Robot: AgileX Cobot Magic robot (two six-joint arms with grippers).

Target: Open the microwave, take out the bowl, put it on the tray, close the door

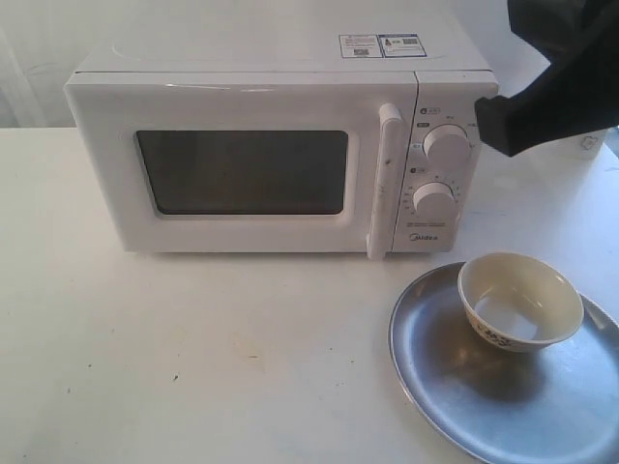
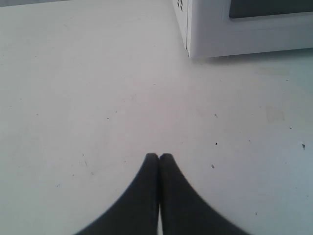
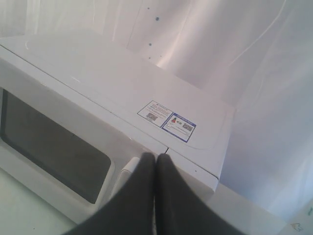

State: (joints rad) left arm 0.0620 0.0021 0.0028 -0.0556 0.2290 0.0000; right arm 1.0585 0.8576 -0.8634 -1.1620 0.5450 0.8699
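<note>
Bowl [image 1: 520, 302] on tray [image 1: 435, 387], below closed right gripper [image 3: 155, 159]: looks light, fragile, glazed and slippery; take hold at rim. Left gripper [image 2: 159, 157] closed too, empty.

The tray [image 1: 435, 360] runs off the exterior view's right and bottom edges. The 2 stickers [image 1: 379, 45] on the microwave [image 1: 242, 97] are too small to read. Its dark window [image 1: 242, 172] hides the inside.

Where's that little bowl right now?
In the exterior view the bowl sits on the silver tray, lower right, just in front of the microwave.
</note>
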